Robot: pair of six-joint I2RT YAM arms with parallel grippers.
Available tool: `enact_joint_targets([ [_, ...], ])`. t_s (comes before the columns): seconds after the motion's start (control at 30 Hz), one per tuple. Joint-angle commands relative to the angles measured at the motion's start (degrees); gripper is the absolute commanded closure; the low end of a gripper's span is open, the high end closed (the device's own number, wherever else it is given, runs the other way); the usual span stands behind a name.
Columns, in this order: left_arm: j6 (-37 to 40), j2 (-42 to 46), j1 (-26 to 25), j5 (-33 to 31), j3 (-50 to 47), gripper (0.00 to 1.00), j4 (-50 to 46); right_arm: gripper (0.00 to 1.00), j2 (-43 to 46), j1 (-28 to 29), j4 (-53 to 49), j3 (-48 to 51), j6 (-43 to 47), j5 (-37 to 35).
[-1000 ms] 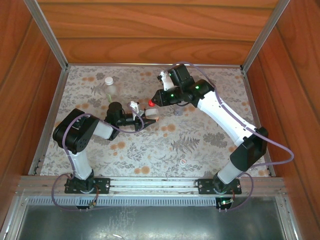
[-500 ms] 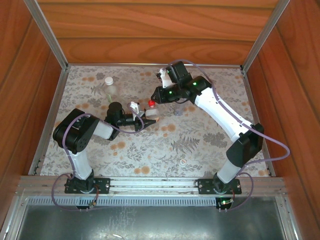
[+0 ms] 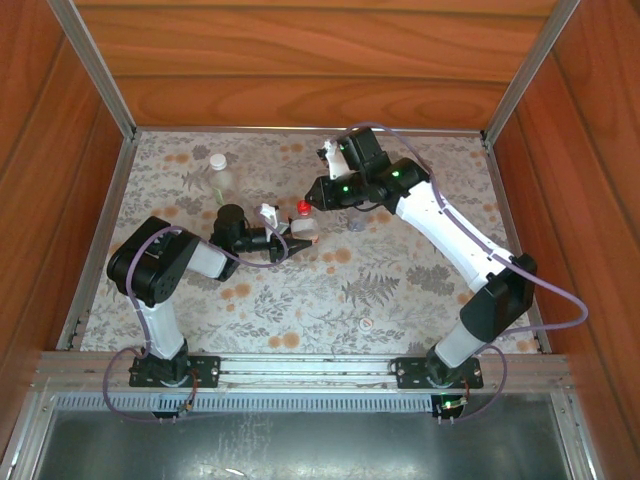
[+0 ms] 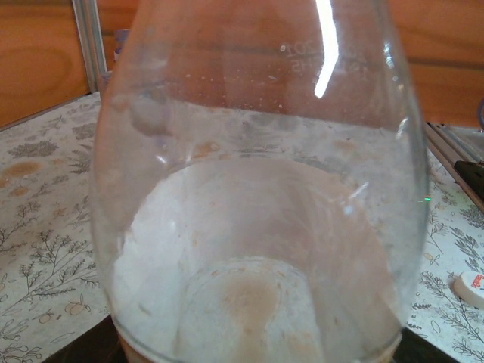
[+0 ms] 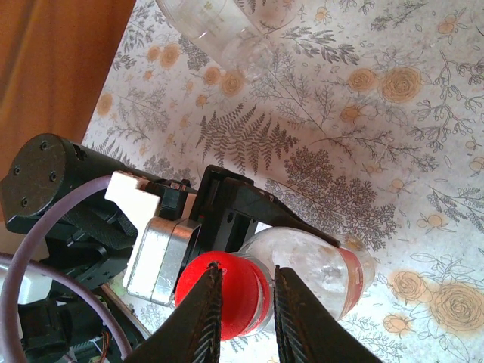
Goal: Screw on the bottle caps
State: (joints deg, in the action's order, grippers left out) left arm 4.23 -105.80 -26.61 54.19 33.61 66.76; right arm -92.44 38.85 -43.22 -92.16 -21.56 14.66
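Observation:
The bottle with the red-orange label is held off the table by my left gripper, which is shut on its body. In the left wrist view its clear wall sits right against the lens. A red cap is on the bottle's neck. My right gripper is part open at this cap, not gripping it. The red-labelled bottle and the left gripper's black fingers lie just past it. From above, the red cap shows under the right gripper.
A clear bottle with a white cap stands at the back left. A slim bluish bottle stands just right of the held one. A loose pale cap lies near the front; a cap also shows on the cloth. Wooden walls surround the table.
My right wrist has turned over the red cap and come back, staying near it. The left arm and its bottle have not moved.

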Motion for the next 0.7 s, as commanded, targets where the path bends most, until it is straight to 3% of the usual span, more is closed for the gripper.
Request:
enact_joint_targets([
  [0.0, -0.3, -3.6, 0.5, -2.2, -1.4, 0.51, -9.5, 0.75, 1.2, -0.5, -0.9, 1.1, -0.3, 0.9],
  [0.2, -0.3, -3.6, 0.6, -2.3, -1.5, 0.51, -9.5, 0.74, 1.3, -0.4, -1.3, 0.9, 0.2, 1.9],
  [0.33, -0.1, -3.6, 0.6, -2.2, -1.5, 0.51, -9.5, 0.65, 1.1, -0.5, -1.2, 0.3, 0.2, 2.1],
  [0.67, -0.1, -3.6, 0.6, -2.1, -1.5, 0.51, -9.5, 0.62, -1.3, -0.5, -1.7, -2.7, 1.3, 2.3],
])
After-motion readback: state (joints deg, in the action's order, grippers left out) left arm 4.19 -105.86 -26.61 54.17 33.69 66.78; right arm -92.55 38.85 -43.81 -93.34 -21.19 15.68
